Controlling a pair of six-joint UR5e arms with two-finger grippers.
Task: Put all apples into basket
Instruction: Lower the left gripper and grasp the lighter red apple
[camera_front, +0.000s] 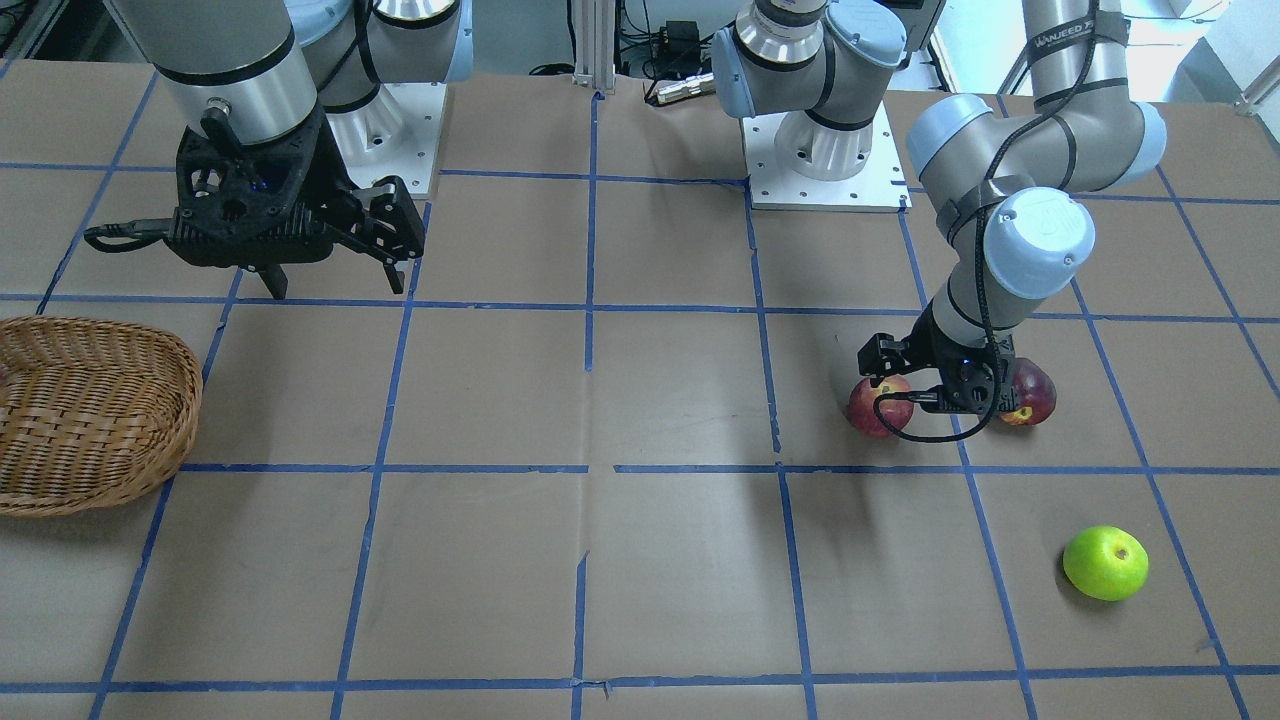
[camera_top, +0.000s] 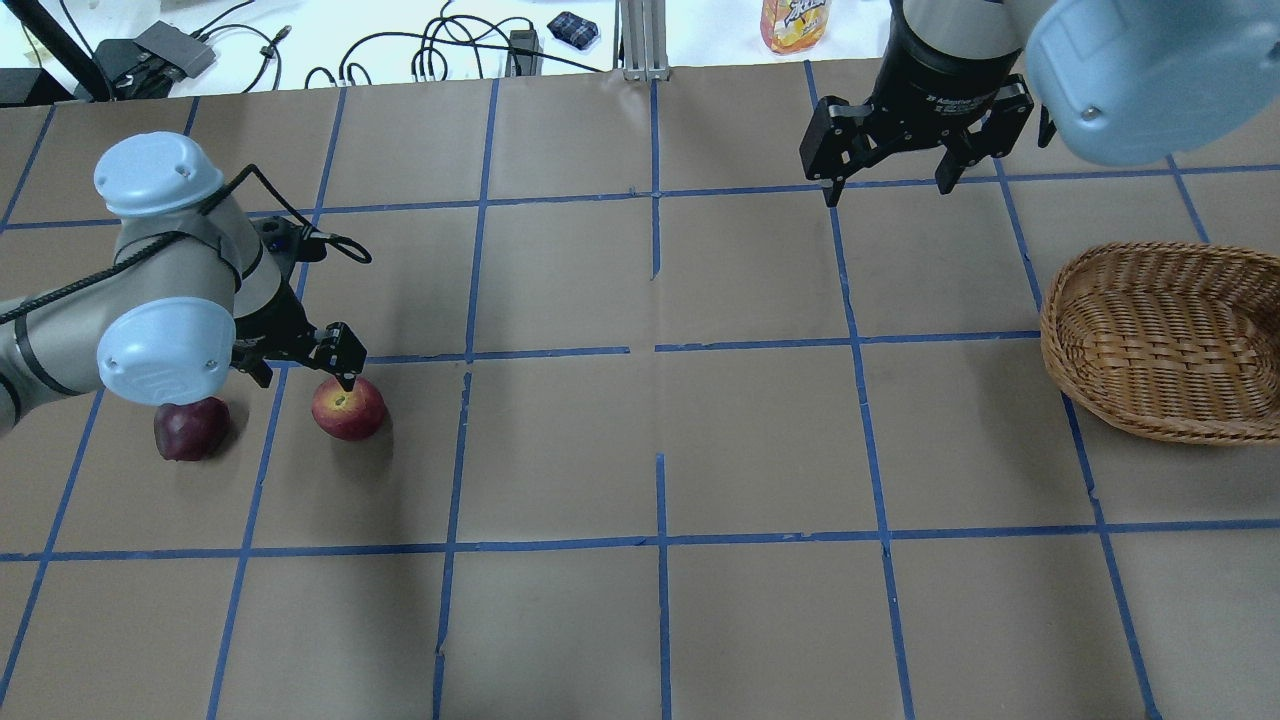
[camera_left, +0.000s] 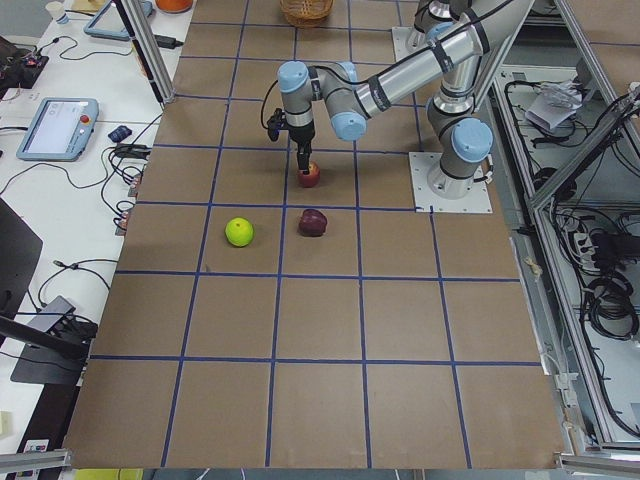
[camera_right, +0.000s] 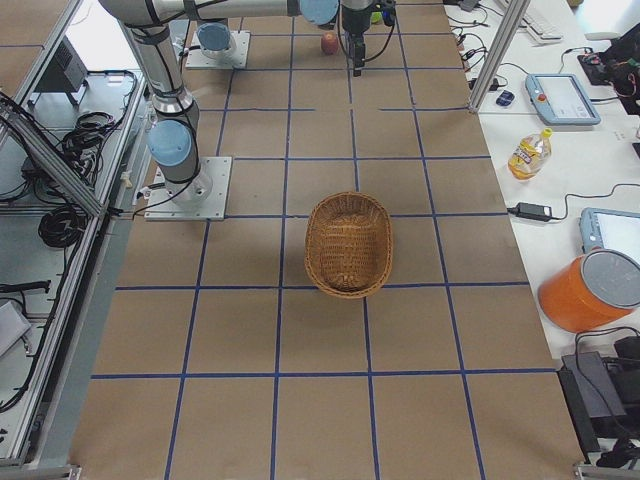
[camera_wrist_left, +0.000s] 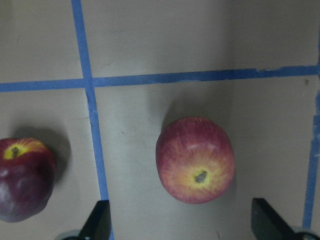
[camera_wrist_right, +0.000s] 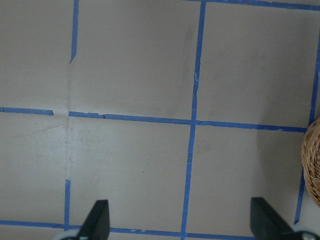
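The left gripper, jaws spread wide and empty, hung just above the round red apple with yellowish streaks, which sat centred between them on the robot's left, well apart from the shallow woven wicker basket at far right.

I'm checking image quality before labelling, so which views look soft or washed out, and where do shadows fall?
Left wrist view: soft focus, faint shadows around the red apple and the maroon apple. Overhead view: the bench at the top is washed out white. Front-facing view: sharp, a small highlight on the green apple.
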